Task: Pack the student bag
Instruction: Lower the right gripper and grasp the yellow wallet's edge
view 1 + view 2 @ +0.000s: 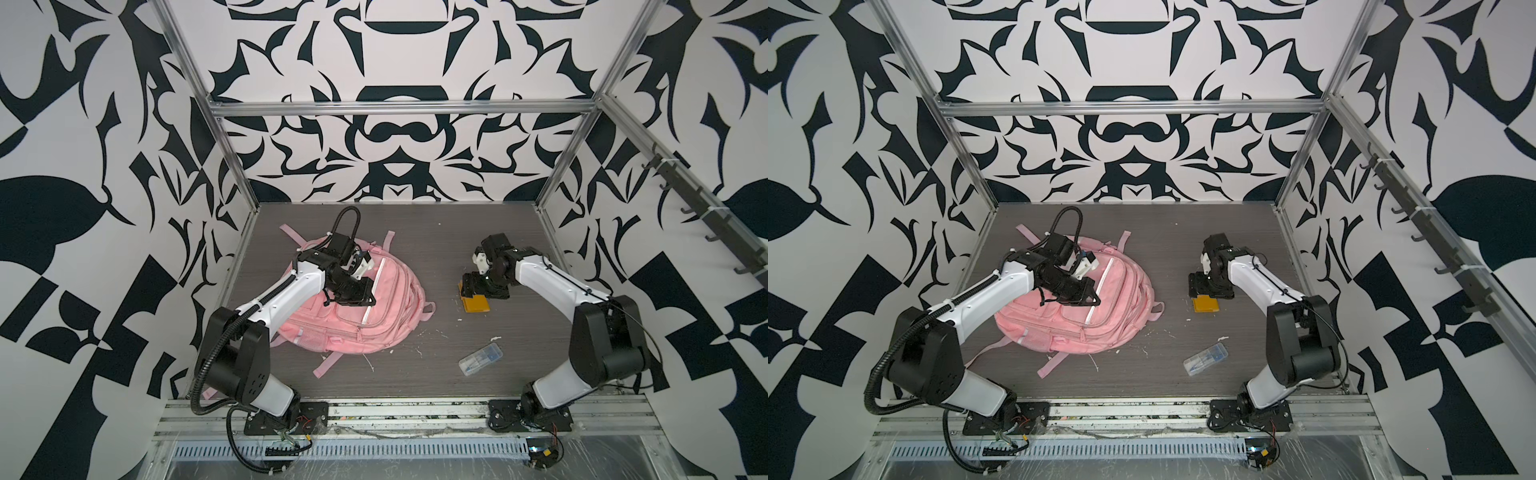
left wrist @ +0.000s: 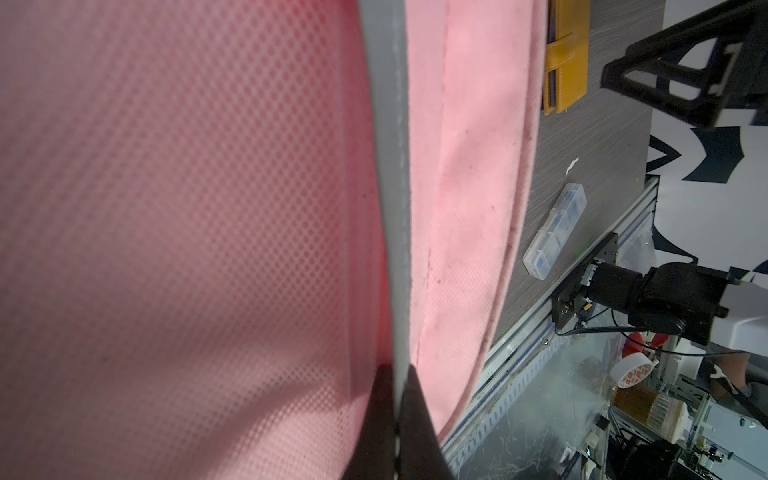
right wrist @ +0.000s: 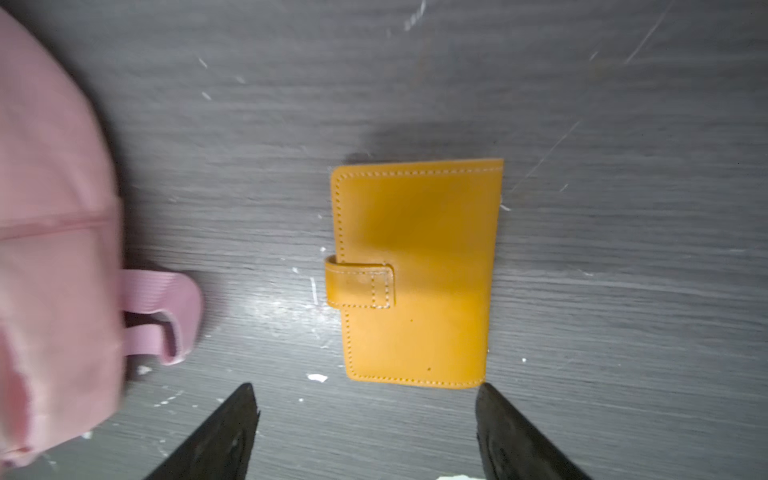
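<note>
Your left gripper (image 2: 397,374) is pinched closed on a white reflective strip (image 2: 392,166) of the student bag (image 1: 376,322), which lies left of centre on the table (image 1: 415,232). Your right gripper (image 3: 365,390) hangs wide open, empty, over a yellow wallet (image 3: 415,274), which it partly hides in both top views.

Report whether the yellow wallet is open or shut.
Shut. The yellow wallet lies flat on the table, its strap tab folded over onto the front cover.
</note>
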You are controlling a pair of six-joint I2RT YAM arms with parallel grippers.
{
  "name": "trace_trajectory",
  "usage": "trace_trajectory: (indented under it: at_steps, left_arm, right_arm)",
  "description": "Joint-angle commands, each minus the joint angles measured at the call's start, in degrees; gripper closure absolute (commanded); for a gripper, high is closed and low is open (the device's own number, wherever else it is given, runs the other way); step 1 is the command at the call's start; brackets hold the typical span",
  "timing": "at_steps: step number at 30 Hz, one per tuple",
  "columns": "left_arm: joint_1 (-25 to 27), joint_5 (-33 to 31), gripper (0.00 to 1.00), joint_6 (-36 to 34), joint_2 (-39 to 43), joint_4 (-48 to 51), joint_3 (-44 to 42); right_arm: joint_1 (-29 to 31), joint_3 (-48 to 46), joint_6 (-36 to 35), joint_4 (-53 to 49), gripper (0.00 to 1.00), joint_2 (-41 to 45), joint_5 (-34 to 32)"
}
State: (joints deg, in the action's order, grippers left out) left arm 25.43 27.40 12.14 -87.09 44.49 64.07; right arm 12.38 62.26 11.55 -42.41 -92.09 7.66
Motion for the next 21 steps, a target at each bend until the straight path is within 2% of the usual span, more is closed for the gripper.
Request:
trace_trajectory:
  at_steps: [1, 5, 9, 12, 13, 17, 21]
  left_arm:
    - [-0.5, 1.9, 1.0, -1.3, 1.8, 2.8, -1.1]
    - [-0.5, 3.8, 1.0, -0.5, 2.8, 1.2, -2.4]
    - [-0.5, 4.7, 1.0, 0.1, 3.2, 0.3, -3.1]
    - [-0.6, 4.5, 1.0, 0.0, 3.6, 0.5, -3.4]
    - [-0.6, 4.4, 1.0, 0.0, 3.8, 0.4, -3.7]
    - [-0.6, 4.6, 1.0, 0.8, 4.3, -0.3, -4.5]
    - [-0.7, 4.7, 1.0, 1.2, 4.7, -0.8, -4.6]
  right_arm:
    - [-1.3, 3.5, -4.0, -2.7, 0.16, -1.8, -3.5]
    - [-4.5, 6.2, -2.3, -1.1, 0.16, -4.2, -3.2]
    - [-4.3, 10.8, -3.0, -1.6, 0.14, -8.4, -0.6]
    - [-3.5, 11.7, -3.9, -1.1, 0.04, -10.1, 0.8]
    - [-3.2, 11.9, -4.1, -1.1, 0.03, -10.9, 0.9]
    - [-2.1, 11.8, -3.9, -1.0, 0.01, -13.2, -0.6]
    - [-0.1, 12.1, -3.4, -1.6, 0.01, -15.2, -5.7]
